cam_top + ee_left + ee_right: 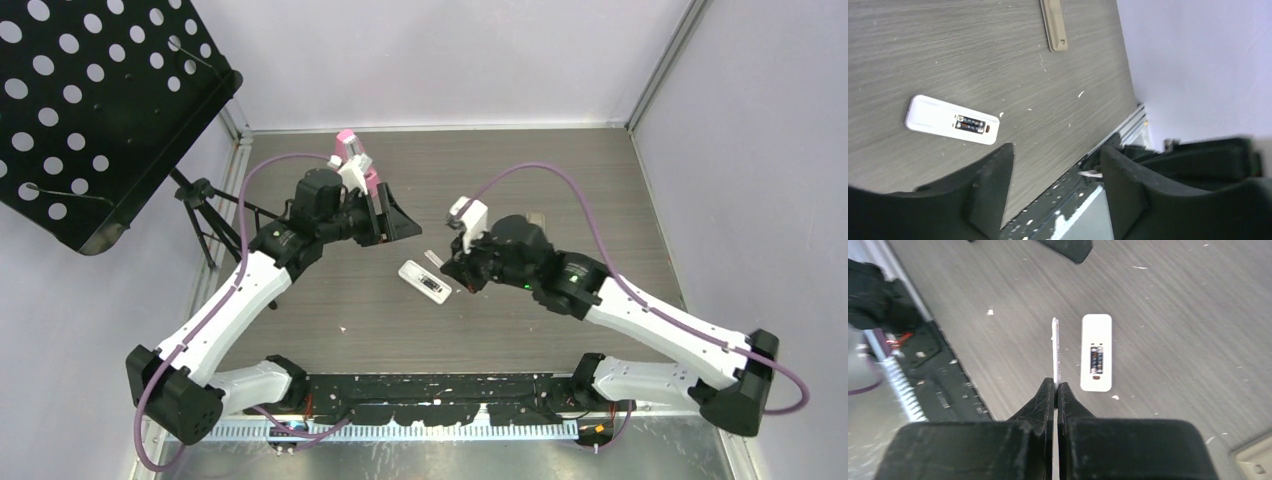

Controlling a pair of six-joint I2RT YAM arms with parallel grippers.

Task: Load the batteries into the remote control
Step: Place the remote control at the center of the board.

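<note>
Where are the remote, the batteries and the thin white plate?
remote (1096, 330), right wrist view, bare upper shell.
batteries (1099, 360), right wrist view, on one cell.
plate (1055, 350), right wrist view, its edge.

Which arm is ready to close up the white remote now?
Probably right: the right tool pinches the thin white cover beside the white rectangular remote. The left tool is open and empty.

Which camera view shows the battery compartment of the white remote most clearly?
The right wrist view: the remote lies close and square to the camera, its open compartment clearly visible. The left wrist view shows it smaller and slanted; the top external view shows it tiny.
</note>
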